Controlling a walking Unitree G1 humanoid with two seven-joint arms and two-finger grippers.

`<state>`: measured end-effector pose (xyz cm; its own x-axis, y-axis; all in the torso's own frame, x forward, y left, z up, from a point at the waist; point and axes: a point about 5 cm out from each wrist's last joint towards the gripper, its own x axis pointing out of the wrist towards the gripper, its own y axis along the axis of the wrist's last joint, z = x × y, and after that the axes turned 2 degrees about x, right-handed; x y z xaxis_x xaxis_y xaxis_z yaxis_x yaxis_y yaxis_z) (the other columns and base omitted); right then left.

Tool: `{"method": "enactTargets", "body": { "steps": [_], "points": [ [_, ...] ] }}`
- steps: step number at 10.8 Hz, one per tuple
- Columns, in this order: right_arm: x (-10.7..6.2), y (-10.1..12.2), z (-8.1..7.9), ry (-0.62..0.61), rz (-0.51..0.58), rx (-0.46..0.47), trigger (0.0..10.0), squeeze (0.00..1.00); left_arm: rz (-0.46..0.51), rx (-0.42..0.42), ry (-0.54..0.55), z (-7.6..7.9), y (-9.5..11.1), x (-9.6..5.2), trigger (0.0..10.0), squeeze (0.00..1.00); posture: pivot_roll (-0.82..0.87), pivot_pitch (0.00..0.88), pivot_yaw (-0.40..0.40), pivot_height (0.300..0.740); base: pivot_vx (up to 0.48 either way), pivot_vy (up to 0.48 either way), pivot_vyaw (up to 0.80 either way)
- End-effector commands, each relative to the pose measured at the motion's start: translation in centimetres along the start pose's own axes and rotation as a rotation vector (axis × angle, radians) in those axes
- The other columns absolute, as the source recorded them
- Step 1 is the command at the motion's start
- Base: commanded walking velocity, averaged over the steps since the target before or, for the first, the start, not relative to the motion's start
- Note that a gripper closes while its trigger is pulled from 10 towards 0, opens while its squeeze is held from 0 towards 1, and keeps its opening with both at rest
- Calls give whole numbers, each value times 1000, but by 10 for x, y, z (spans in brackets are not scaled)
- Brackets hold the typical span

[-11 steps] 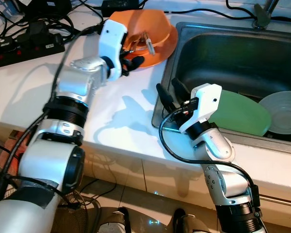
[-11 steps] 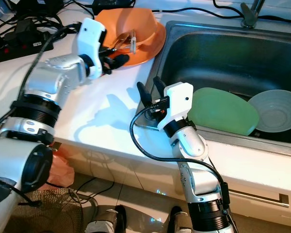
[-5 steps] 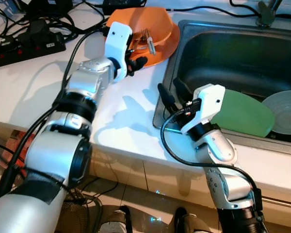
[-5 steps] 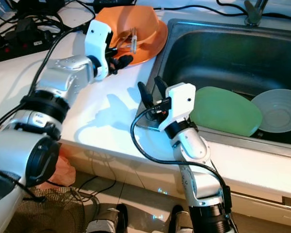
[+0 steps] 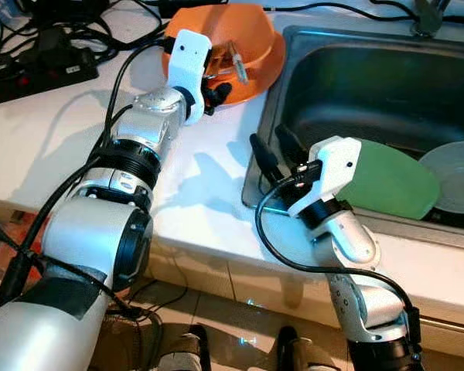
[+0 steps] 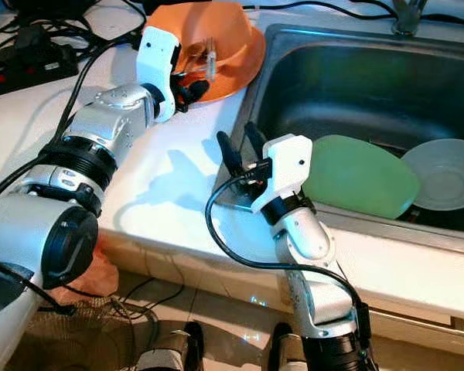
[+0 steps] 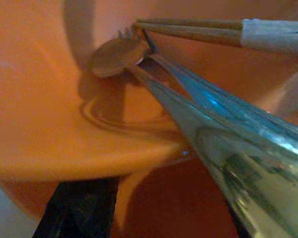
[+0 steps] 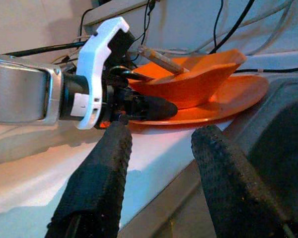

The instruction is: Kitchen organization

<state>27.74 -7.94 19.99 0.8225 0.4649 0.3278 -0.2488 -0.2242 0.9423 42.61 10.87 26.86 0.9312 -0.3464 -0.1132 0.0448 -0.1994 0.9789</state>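
Note:
An orange bowl sits on an orange plate at the back of the white counter, left of the sink. In the bowl lie a metal spoon, a fork and chopsticks. My left gripper is at the bowl's near rim, open, its fingers under the rim and above the plate. My right gripper hovers open over the sink's left edge, pointing toward the bowl, holding nothing. A green plate and a pale bowl lie in the sink.
The steel sink fills the right side, with the faucet base at the back. A black power strip and tangled cables lie on the counter at the back left. The counter's front edge runs below my arms.
My left gripper has pushed further forward, up to the orange bowl's rim. The right gripper has stayed at the sink edge. The camera shifted slightly.

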Motion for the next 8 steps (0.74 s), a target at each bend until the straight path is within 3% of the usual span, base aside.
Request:
{"method": "enactTargets", "body": {
  "steps": [1,3,8],
  "points": [
    [-16,-40,4,-48,-193,68,10000,0,-40,-1,22,-3,-6,0,10000,0,-1,308,114,740,0,0,0],
    [-15,-40,5,-48,-194,69,10000,0,-75,-23,12,-3,-10,0,10000,0,5,304,118,740,0,0,0],
    [-4,-43,4,-33,-183,82,10000,0,-173,-51,-13,-25,-19,-11,10000,0,66,262,135,740,0,0,0]
  ]
}}
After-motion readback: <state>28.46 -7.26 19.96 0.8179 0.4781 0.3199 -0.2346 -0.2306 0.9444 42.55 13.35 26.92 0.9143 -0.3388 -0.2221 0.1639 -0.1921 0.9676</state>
